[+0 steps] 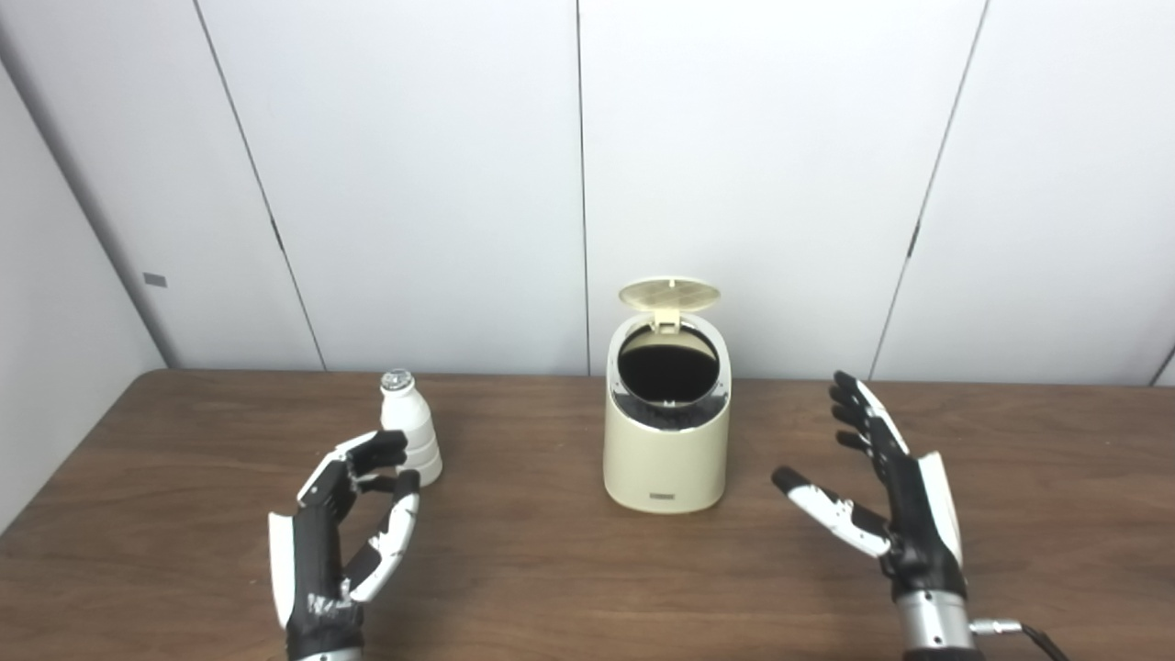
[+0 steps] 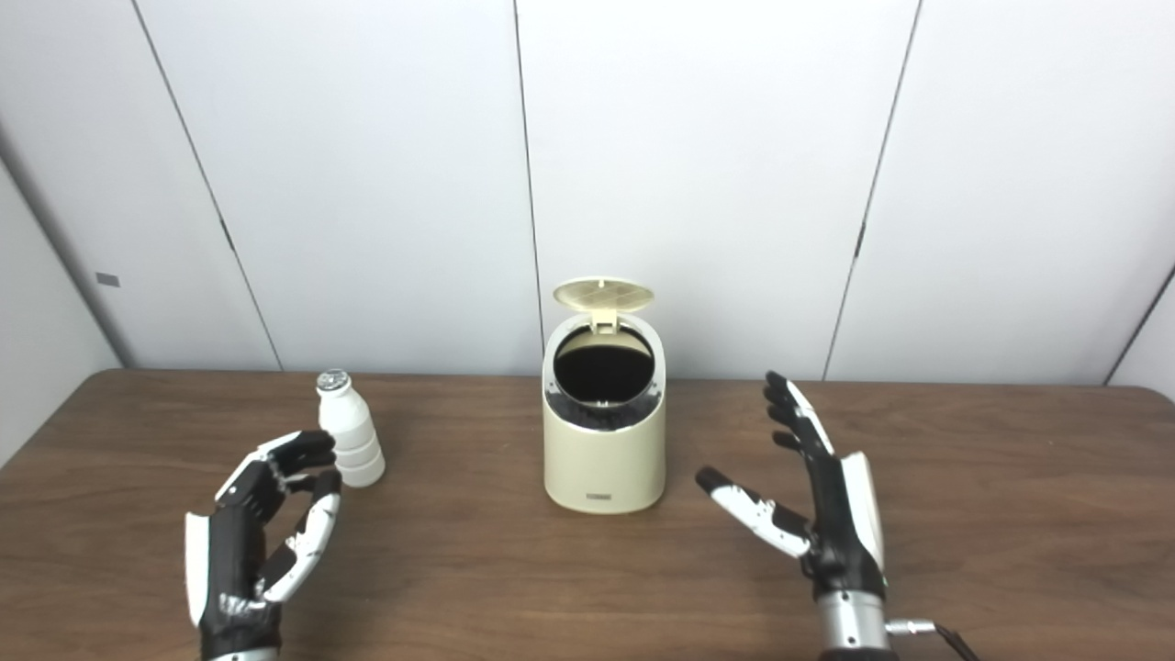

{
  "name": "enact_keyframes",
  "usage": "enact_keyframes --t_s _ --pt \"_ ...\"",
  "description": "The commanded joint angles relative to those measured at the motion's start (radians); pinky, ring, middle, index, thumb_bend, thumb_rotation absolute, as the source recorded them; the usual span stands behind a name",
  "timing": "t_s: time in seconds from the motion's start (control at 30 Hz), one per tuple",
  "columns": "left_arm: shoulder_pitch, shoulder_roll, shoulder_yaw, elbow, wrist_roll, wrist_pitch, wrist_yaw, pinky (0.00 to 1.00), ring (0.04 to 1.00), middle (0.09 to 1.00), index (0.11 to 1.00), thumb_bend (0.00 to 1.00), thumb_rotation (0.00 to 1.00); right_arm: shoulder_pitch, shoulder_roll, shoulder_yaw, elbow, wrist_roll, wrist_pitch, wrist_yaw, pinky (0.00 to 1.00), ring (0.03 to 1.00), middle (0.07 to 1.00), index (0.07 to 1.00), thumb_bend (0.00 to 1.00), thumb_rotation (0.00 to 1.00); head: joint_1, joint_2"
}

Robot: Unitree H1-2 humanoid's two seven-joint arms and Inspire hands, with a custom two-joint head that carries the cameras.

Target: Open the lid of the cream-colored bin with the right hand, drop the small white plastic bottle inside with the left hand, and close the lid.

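While the lid (image 1: 669, 294) of the cream bin (image 1: 667, 450) stands tipped up at the worktop's (image 1: 551, 569) middle, you see the white bottle (image 1: 409, 437) upright to its left. Your left hand (image 1: 344, 537) sits just before the bottle, fingers curled but holding nothing. Your right hand (image 1: 895, 500) is spread, empty, beside the bin.

a brown wooden table (image 1: 569, 588) fills the lower part of the view, its grain running left to right. behind it stand pale wall panels (image 1: 413, 174), split by thin dark seams that lean outward toward the sides. a small grey tag (image 1: 155, 279) sits low on the left panel.
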Motion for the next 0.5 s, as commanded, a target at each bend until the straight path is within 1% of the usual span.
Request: enact_keyframes --t_s 0.0,0.03,0.07,0.1,0.13,0.17,0.2,0.27,0.33,0.47 --pt "-0.029 0.025 0.035 -0.073 0.027 -0.022 0.057 0.56 0.678 0.691 0.683 0.69 0.24 -0.016 -0.012 -0.013 -0.005 0.017 -0.089 -0.016 0.8 0.869 0.88 0.875 0.71 0.37 0.003 -0.002" --pt "-0.025 0.032 0.045 -0.086 0.032 -0.022 0.066 0.6 0.705 0.714 0.709 0.71 0.25 -0.01 -0.014 -0.016 0.005 0.024 -0.103 -0.017 0.8 0.87 0.883 0.876 0.73 0.38 0.004 -0.003" --pt "-0.023 0.038 0.056 -0.09 0.035 -0.023 0.07 0.66 0.758 0.758 0.754 0.73 0.23 -0.005 -0.016 -0.018 0.014 0.026 -0.115 -0.019 0.79 0.867 0.885 0.88 0.74 0.4 0.009 -0.006" --pt "-0.025 0.043 0.065 -0.086 0.039 -0.022 0.07 0.73 0.824 0.821 0.813 0.75 0.21 -0.003 -0.017 -0.019 0.026 0.023 -0.13 -0.024 0.77 0.862 0.888 0.889 0.75 0.44 0.014 -0.009" --pt "-0.027 0.047 0.071 -0.08 0.039 -0.018 0.066 0.77 0.86 0.862 0.853 0.78 0.2 -0.001 -0.019 -0.021 0.036 0.018 -0.145 -0.029 0.77 0.861 0.891 0.895 0.77 0.48 0.014 -0.009" --pt "-0.026 0.044 0.078 -0.081 0.059 0.027 0.063 0.81 0.896 0.906 0.899 0.83 0.19 -0.001 -0.019 -0.023 0.049 0.008 -0.161 -0.038 0.77 0.865 0.896 0.902 0.78 0.52 0.023 -0.012" --pt "-0.025 0.041 0.082 -0.083 0.082 0.076 0.059 0.8 0.908 0.928 0.931 0.89 0.24 -0.001 -0.019 -0.024 0.06 0.0 -0.174 -0.046 0.77 0.867 0.897 0.905 0.79 0.55 0.027 -0.014" --pt "-0.026 0.04 0.084 -0.078 0.104 0.158 0.049 0.76 0.906 0.958 0.981 0.96 0.3 -0.002 -0.02 -0.026 0.077 0.001 -0.204 -0.053 0.8 0.877 0.902 0.914 0.8 0.59 0.031 -0.015" --pt "-0.033 0.043 0.083 -0.062 0.103 0.212 0.044 0.75 0.9 0.955 0.986 0.99 0.3 -0.004 -0.022 -0.027 0.091 0.004 -0.229 -0.055 0.81 0.883 0.907 0.92 0.8 0.6 0.031 -0.015" --pt "-0.053 0.048 0.065 -0.028 0.111 0.313 0.018 0.68 0.828 0.901 0.971 0.99 0.24 -0.013 -0.026 -0.027 0.118 0.023 -0.268 -0.063 0.83 0.888 0.905 0.924 0.8 0.62 0.031 -0.015"
